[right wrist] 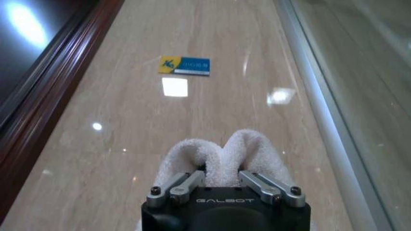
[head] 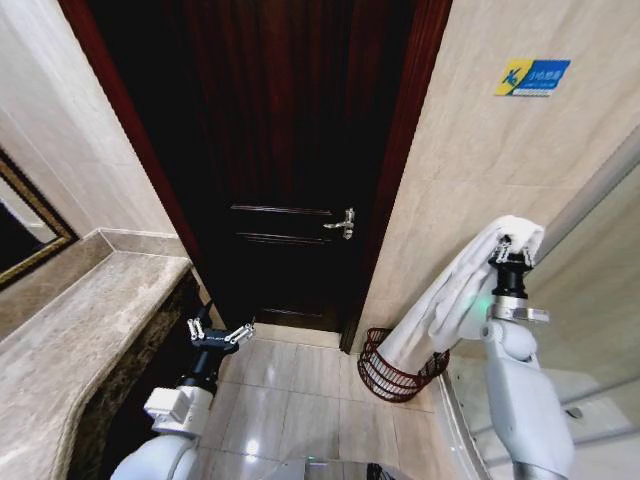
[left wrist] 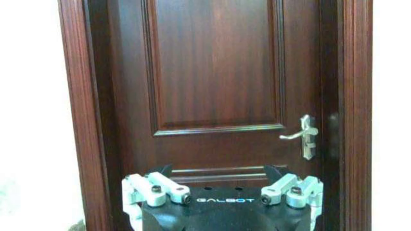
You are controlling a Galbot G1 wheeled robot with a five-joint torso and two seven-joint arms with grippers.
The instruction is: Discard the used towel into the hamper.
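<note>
- Head view, item one: right claw (head: 513, 251), raised high at the right, clamped on a white towel (head: 450, 300) that it holds by a bunched top fold.
- Towel: hangs in a long slant down and to the left from the claw; its lower end reaches the hamper's mouth, though whether it rests inside or only in front of the rim cannot be told.
- Hamper (head: 385, 378): dark red-brown wire basket, on the tiled floor (head: 290, 400) at the foot of the right wall, just right of the dark wooden door (head: 290, 150).
- Right wrist view: fingers pressed close on a doubled fold of towel (right wrist: 222, 154); beige wall tile and a small blue-and-yellow sign (right wrist: 185, 65) beyond.
- Left claw (head: 220, 335): held low at the left beside the stone bench (head: 90, 330), fingers spread wide, nothing in them; it faces the door and its silver lever handle (left wrist: 303, 136).
- Step in hand, as judged: towel carried to the hamper, not yet let go.
- Next move calls for: bringing the held end over the basket mouth, lowering so the cloth gathers inside, then parting the fingers; a release from this height risks cloth draping over the rim.
</note>
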